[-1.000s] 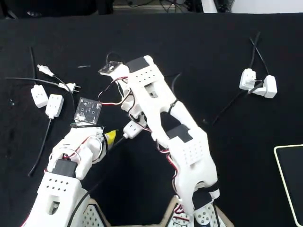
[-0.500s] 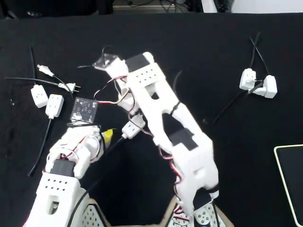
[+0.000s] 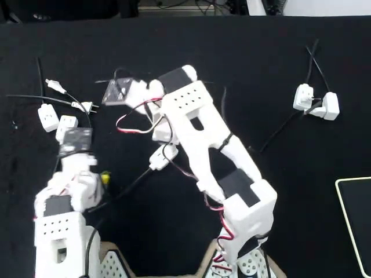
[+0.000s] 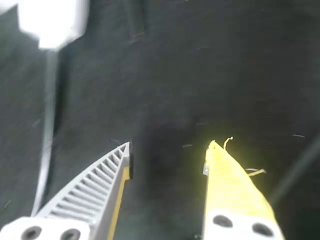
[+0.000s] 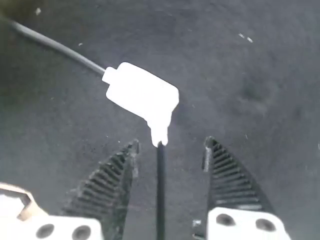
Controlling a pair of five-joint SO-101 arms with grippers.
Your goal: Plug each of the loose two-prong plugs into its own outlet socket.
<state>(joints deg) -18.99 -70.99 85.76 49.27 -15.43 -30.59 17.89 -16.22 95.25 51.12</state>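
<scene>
A black cloth-covered table [image 3: 243,52] fills the scene. At its far left, two white outlet sockets [image 3: 48,117] lie side by side, the second [image 3: 66,123] just right of the first. Beyond them, two loose two-prong plugs [image 3: 55,86] on thin cables rest unplugged, one [image 3: 87,106] nearer the middle.

The left arm rises from the near left corner, close to those sockets. The left gripper [image 4: 170,147] hangs over bare cloth with its fingers well apart and nothing between them. A white block [image 4: 50,20] with a cable lies ahead of it.

Right of that, a white connector [image 3: 162,157] lies beside the right arm, with its cable trailing toward the near left. The right gripper [image 5: 171,143] has its fingers spread either side of a black cord [image 5: 160,200], gripping nothing. The white piece [image 5: 142,97] just past its tips may be that same connector.

At the far right, two white blocks [image 3: 302,97] sit together with black cables. A pale-rimmed tray [image 3: 338,200] is at the right edge.
</scene>
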